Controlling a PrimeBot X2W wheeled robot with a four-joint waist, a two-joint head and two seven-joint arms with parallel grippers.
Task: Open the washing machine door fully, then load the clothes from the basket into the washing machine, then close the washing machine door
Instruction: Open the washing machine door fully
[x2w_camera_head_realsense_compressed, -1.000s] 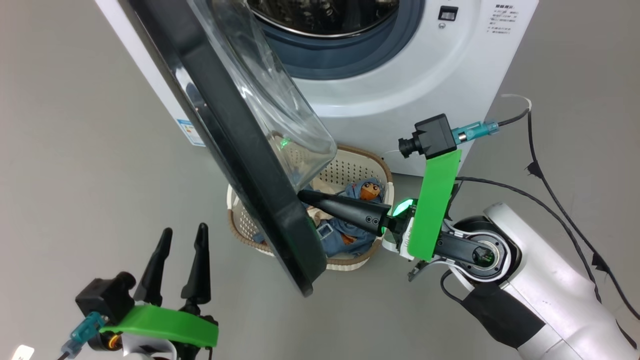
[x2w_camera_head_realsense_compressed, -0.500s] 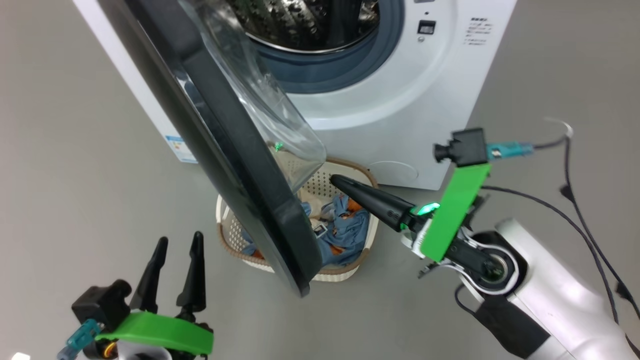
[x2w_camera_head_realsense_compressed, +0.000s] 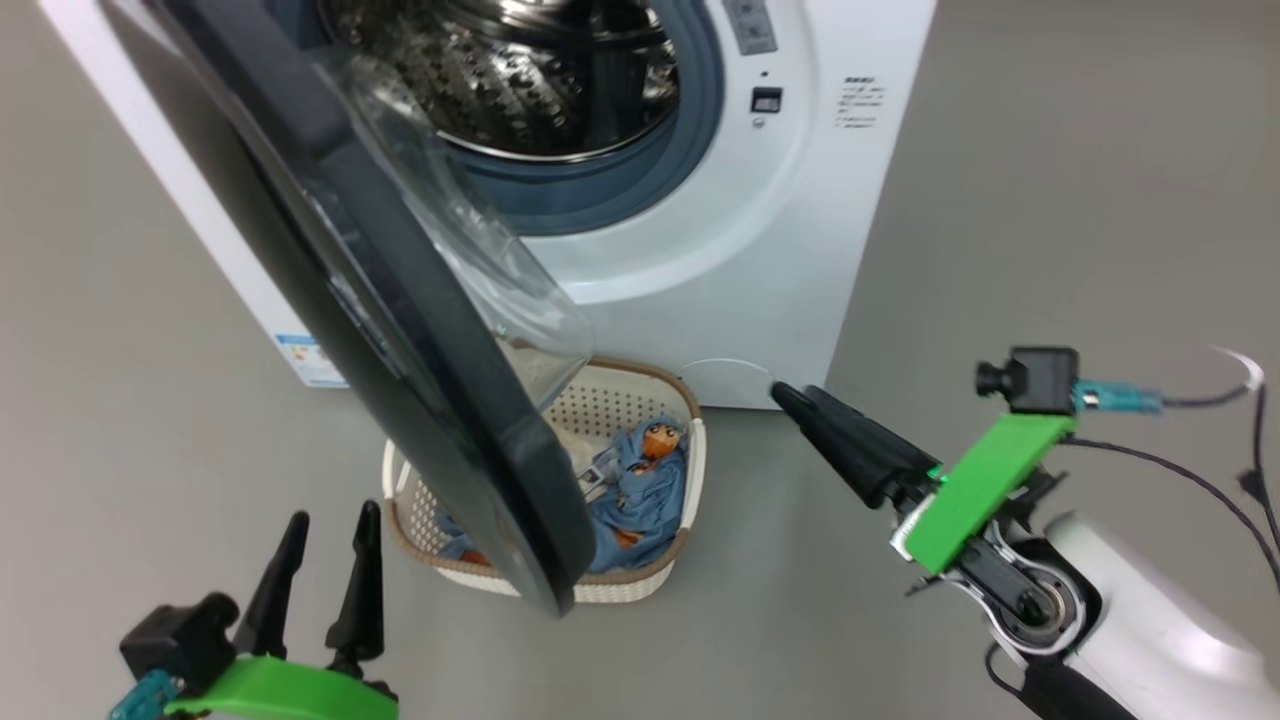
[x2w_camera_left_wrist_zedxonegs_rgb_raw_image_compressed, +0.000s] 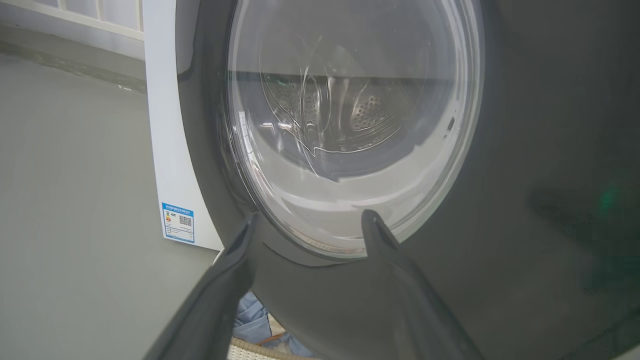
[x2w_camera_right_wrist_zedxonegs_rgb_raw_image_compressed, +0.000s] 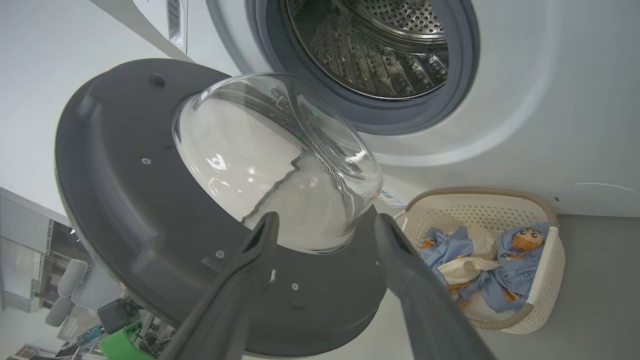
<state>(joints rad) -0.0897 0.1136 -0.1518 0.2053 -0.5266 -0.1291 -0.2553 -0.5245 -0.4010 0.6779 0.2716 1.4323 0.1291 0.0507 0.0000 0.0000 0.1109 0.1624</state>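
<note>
Withdrawing from the door, the right gripper (x2w_camera_head_realsense_compressed: 790, 395) now stands off to the basket's right, above the floor and apart from the rim. A second ago it was at the door's inner side, above the clothes (x2w_camera_head_realsense_compressed: 640, 490), with jaws shut; half a second ago it had already moved away from the door. The jaws have since parted: the right wrist view shows them wide, with nothing between them. No cloth has come up.

Findings:
- Clothes remain in the basket, heaped toward its right side; the basket sits on the floor just in front of the machine (x2w_camera_head_realsense_compressed: 760, 280).
- The visible part of the drum (x2w_camera_head_realsense_compressed: 520, 80) holds no garment.
- The door (x2w_camera_head_realsense_compressed: 450, 430) stands partly open, and its lower edge overhangs the left part of the basket.
- The left gripper (x2w_camera_head_realsense_compressed: 334, 515) waits at the lower left, jaws wide and empty. In the left wrist view it faces the door's outer side, and I see no contact.
- The head view has shifted since the earlier pictures. I put that down to the camera, not to the machine or basket.

Assessment: the reach into the basket has delivered nothing, so loading has not begun. The door looks short of fully open and blocks part of the basket. Swinging it wider seems the sensible next move before another pick; a gripper returning under its edge risks striking the glass bowl.
</note>
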